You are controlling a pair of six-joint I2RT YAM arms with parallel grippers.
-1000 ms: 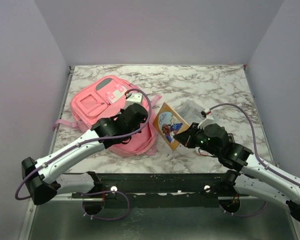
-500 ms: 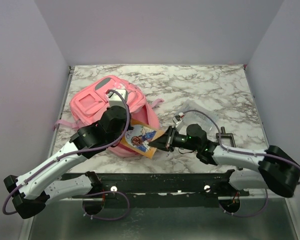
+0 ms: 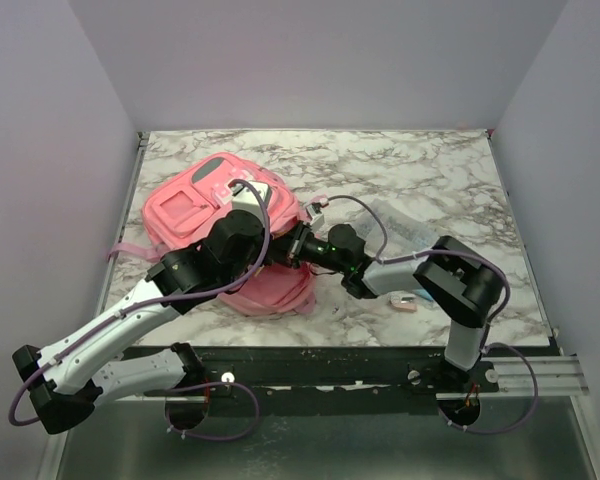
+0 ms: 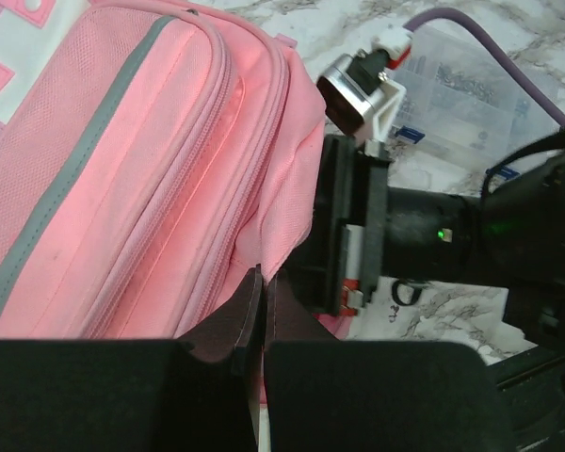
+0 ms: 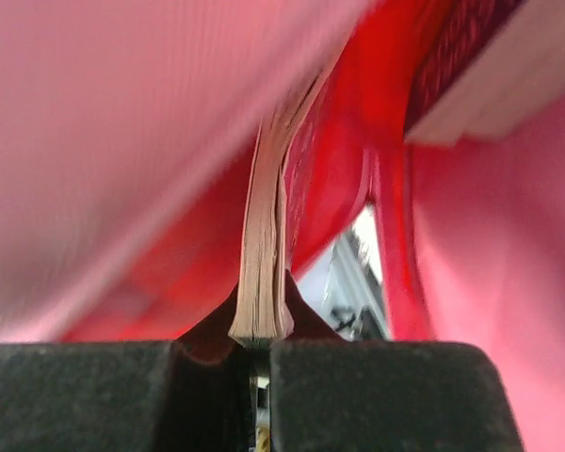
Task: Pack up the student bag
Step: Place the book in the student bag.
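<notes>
The student bag, a big pink backpack with grey-trimmed pockets, lies at the table's left. My left gripper is shut on the pink fabric at the bag's open right edge; the left wrist view shows the jaws pinching that flap beside the bag. My right gripper reaches left into the opening, and its black body shows there. In the right wrist view it is shut on a thin book, seen edge-on inside the bag's red-pink lining. From above the book is hidden.
A clear plastic box lies on the marble right of the bag and also shows in the left wrist view. A small pink item lies near the front right. Grey walls close in three sides of the table.
My right gripper has carried the book left from the open table into the bag's opening, and the book has gone out of sight from above. My left gripper stays on the bag's edge.
</notes>
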